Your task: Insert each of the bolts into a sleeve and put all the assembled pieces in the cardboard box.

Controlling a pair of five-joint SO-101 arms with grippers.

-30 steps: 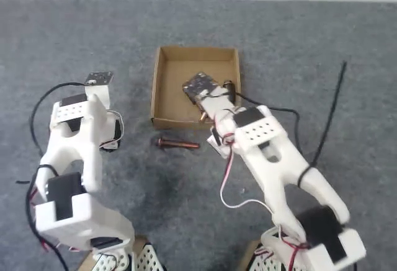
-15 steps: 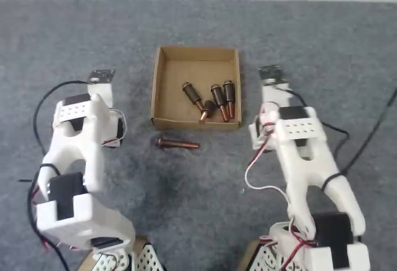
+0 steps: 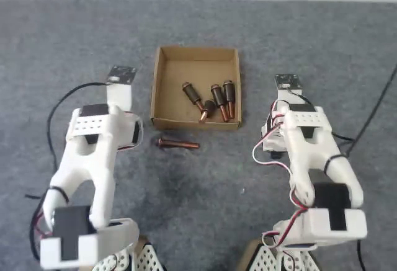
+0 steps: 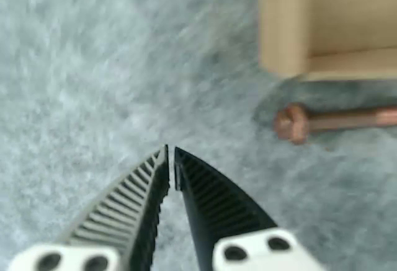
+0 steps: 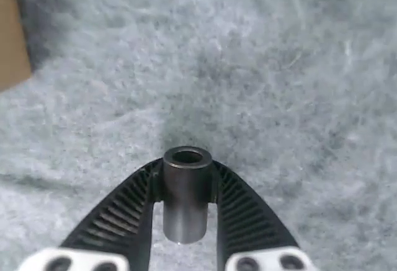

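The open cardboard box (image 3: 162, 85) lies at the middle back of the table, with assembled bolt-and-sleeve pieces (image 3: 218, 102) inside. One loose copper bolt (image 3: 178, 143) rests on the carpet just in front of the box; the left wrist view shows the same bolt (image 4: 335, 120) beside the box corner (image 4: 291, 29). My left gripper (image 4: 171, 154) is shut and empty, low over the carpet a short way left of the bolt's head. My right gripper (image 5: 186, 167) is shut on an upright dark sleeve (image 5: 185, 206), to the right of the box.
Grey carpet covers the table. The left arm (image 3: 93, 141) stands left of the box and the right arm (image 3: 307, 141) right of it, with loose cables trailing beside both. A box edge (image 5: 11, 35) shows in the right wrist view.
The right arm has pulled back from over the box to its right side. The left arm has swung right, toward the box and loose bolt.
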